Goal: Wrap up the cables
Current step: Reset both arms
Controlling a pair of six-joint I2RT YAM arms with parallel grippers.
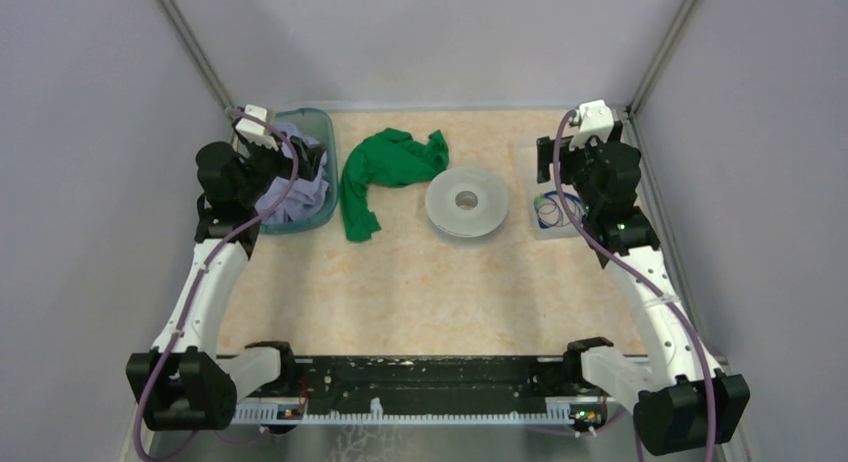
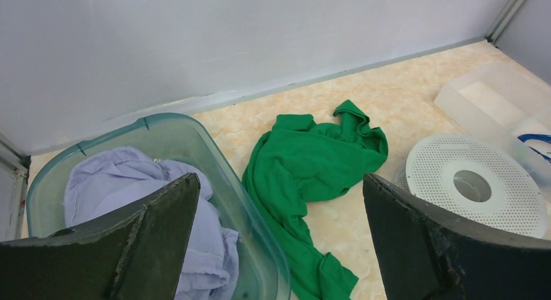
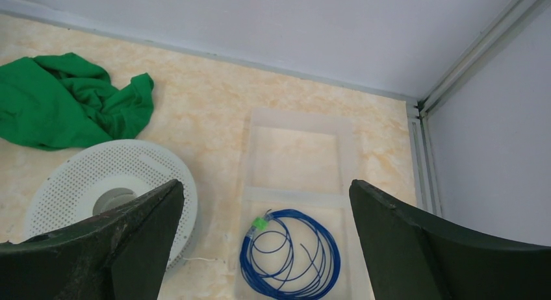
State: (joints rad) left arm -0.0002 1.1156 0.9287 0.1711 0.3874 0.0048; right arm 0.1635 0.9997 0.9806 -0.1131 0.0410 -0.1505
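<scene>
Progress: none that shows. Blue cable, one, green tag on it, lies coiled in the near compartment of the tray, untouched. Whitish cable, one hair-thin strand, lies on the table by the spool; nothing wound on the spool that I can see. Right gripper hangs above the tray, jaws wide, empty. Left gripper likewise wide and empty, over by the bin. Also counted: one spool, one tray, one bin, one green cloth.
</scene>
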